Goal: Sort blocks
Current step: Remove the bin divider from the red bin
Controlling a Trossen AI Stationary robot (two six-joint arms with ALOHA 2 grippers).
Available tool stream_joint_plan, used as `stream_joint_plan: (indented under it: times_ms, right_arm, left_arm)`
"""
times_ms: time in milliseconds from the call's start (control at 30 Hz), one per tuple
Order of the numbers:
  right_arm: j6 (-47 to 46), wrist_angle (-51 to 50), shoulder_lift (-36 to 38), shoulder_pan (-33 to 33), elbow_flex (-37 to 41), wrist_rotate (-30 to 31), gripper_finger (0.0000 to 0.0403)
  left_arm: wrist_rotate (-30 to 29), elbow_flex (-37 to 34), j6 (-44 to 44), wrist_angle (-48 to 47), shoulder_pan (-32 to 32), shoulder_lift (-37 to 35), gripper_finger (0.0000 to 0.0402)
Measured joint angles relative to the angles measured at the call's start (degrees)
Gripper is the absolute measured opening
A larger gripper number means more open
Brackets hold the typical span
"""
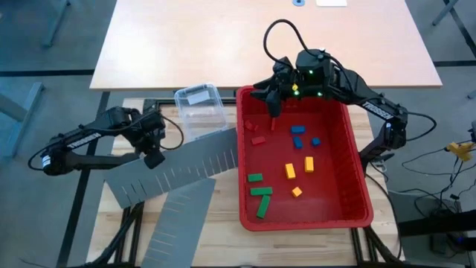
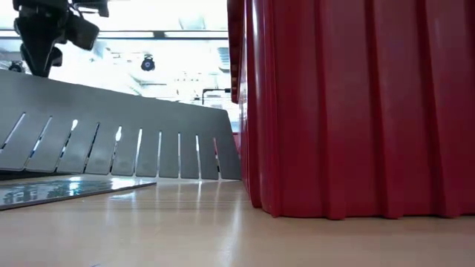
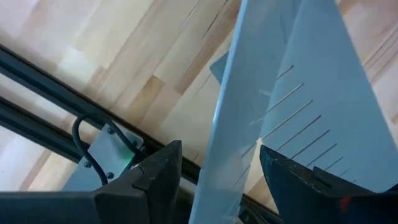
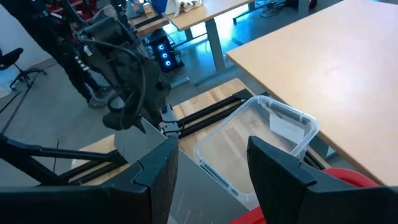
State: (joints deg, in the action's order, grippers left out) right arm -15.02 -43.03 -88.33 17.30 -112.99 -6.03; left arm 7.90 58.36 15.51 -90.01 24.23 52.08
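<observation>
Several red, blue, yellow and green blocks [image 1: 290, 171] lie loose on the floor of a red bin [image 1: 357, 171]. My left gripper [image 1: 154, 158] points down, open, left of the bin. Its fingers [image 3: 161, 180] stand on either side of the upper edge of a grey slotted panel [image 3: 217, 143], and a gap shows beside that edge. The panel [image 2: 126, 126] stands tilted on its slotted long edge, its right end by the bin's left wall [image 2: 245, 111]. My right gripper [image 1: 271, 104] hovers open over the bin's far left corner, with nothing between its fingers [image 4: 155, 174].
A second grey slotted panel [image 1: 178, 223] lies flat on the table near its front edge. A small clear tub [image 1: 201, 112] stands just left of the bin's far corner. A light wooden desk [image 1: 260, 37] lies beyond the table's far edge.
</observation>
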Motion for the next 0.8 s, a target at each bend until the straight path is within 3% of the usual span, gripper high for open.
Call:
stream_joint_plan:
  times_ms: [167, 300, 533, 800]
  right_arm:
    - [0.02, 0.00, 0.00, 0.00, 0.00, -0.02, 0.0170]
    - [0.04, 0.00, 0.00, 0.00, 0.00, 0.01, 0.0170]
    - [0.58, 0.00, 0.00, 0.00, 0.02, 0.01, 0.0170]
    - [0.71, 0.00, 0.00, 0.00, 0.04, 0.03, 0.0170]
  left_arm:
    - [0.71, -4.00, 0.01, 0.01, 0.00, -0.14, 0.0188]
    - [5.70, -7.22, 0.22, -0.02, 0.00, 0.03, 0.0166]
    - [12.69, -8.76, 1.85, 0.01, -0.02, 0.16, 0.0016]
    - [19.90, -6.85, 5.25, -0.22, -0.02, 0.02, 0.0001]
